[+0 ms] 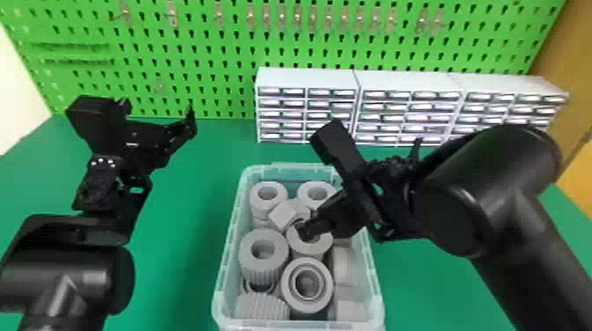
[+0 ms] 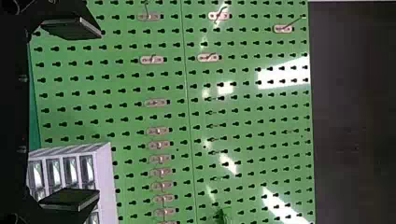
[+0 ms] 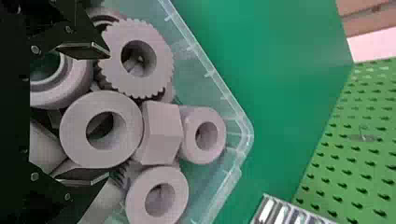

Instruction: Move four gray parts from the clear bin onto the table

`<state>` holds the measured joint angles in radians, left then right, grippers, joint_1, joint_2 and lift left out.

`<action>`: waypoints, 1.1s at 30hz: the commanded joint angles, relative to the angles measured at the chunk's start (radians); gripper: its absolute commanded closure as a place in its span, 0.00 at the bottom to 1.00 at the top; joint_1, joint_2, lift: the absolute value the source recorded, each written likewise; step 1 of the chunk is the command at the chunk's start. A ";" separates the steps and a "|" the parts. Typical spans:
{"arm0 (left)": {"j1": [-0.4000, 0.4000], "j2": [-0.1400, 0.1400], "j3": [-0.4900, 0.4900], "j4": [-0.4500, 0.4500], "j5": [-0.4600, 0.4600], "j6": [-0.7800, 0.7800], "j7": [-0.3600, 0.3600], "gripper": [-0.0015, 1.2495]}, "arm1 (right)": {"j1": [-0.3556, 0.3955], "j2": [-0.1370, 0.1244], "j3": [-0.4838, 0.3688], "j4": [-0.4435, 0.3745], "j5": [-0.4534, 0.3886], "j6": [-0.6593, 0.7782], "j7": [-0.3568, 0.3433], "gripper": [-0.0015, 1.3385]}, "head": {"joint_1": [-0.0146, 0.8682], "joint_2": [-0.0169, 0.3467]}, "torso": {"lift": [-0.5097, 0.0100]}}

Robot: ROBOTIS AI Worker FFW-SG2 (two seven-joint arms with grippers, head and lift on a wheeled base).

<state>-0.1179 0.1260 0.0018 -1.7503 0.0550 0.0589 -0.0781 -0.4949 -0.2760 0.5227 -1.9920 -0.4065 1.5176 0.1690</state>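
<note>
The clear bin [image 1: 225, 246] sits on the green worktop [image 1: 185, 264], packed with at least nine gray parts, some only partly visible, so the full number cannot be told. All the gray parts that can be seen are inside the bin.

At the bin's far end are two smooth rings, the left one [image 1: 268, 204] and the right one [image 1: 306, 189]. Near them, inside the bin, is one faceted block [image 1: 282, 215], with one middle ring [image 1: 325, 246] just in front of it. One toothed ring [image 1: 264, 268] stands by the bin's left wall, and one ring with a stepped bore [image 1: 288, 288] is toward the bin's near end. Other parts lie along its right wall and in its near left corner.

The right hand [image 1: 315, 226] is over the bin, its two fingers spread wide on either side of the middle ring, holding nothing. The left hand [image 1: 158, 110] is above the worktop to the left of the bin, its two fingers also wide and empty.

Beyond the bin, mostly to its right, stand three drawer cabinets [image 1: 409, 101]. One green pegboard [image 1: 220, 57] rises behind the bin, carrying more than ten hooks.
</note>
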 commanded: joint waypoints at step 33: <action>0.000 0.000 0.000 0.002 0.000 0.002 0.001 0.07 | -0.056 0.004 0.105 0.058 0.272 0.006 0.305 0.28 | 0.79 0.12 | 0.89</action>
<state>-0.1182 0.1255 0.0028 -1.7487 0.0550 0.0598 -0.0769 -0.5506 -0.2716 0.6274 -1.9359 -0.1500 1.5232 0.4663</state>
